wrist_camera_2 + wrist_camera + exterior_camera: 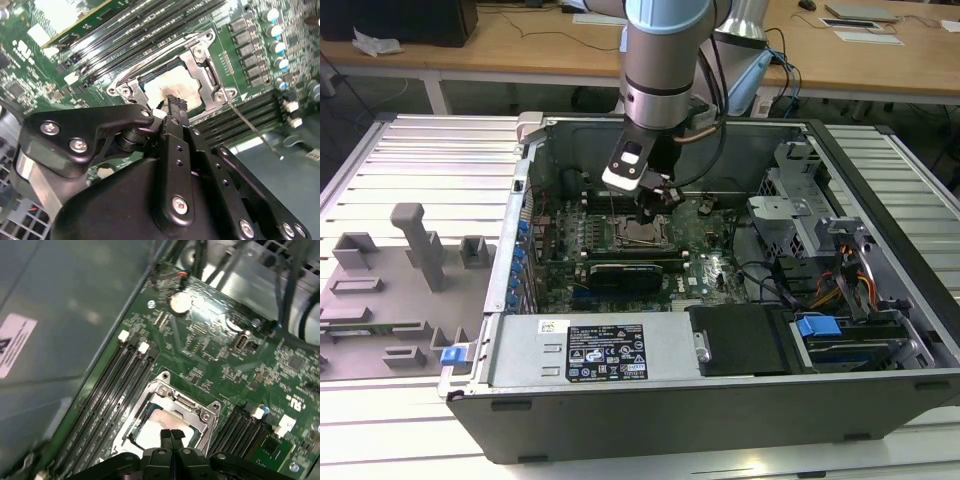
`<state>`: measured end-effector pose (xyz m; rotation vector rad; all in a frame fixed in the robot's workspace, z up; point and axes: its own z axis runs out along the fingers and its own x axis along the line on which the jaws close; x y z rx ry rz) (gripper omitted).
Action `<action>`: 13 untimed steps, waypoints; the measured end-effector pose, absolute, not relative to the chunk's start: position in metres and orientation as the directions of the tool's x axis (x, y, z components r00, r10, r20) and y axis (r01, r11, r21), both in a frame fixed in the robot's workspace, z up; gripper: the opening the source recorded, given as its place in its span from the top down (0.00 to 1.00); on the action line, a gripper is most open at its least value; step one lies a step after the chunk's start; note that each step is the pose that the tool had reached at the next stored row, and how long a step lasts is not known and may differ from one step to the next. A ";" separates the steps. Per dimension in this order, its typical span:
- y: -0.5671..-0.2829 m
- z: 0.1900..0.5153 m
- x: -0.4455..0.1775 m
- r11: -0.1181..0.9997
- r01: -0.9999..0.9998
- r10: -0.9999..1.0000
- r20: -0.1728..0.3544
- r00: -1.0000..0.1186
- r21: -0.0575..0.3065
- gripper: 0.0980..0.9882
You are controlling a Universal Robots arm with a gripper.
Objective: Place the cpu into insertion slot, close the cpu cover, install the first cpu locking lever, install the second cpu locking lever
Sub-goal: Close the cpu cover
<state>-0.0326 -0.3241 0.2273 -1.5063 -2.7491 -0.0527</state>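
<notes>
— Hovering just above the cpu (pixel 159 421), the gripper (pixel 170 436) has its fingers pressed together with nothing between them, as we see in the first wrist view.

— We agree. In both wrist views the cpu sits in the insertion slot (pixel 159 73), and the cpu cover (pixel 200 67) lies flat around it. The second wrist view adds a thin lever (pixel 256 132) angling out beside the socket.

— The exterior view gives us the open computer case (pixel 720 410), with the green motherboard (pixel 715 262) inside it.

Silver-topped cpu (pixel 170 90) in insertion slot (pixel 146 77) (cpu cover (pixel 202 70) flat around it)
</notes>
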 end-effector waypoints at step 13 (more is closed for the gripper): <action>-0.324 0.227 -0.033 0.776 0.630 0.630 0.010 -0.776 0.016 0.99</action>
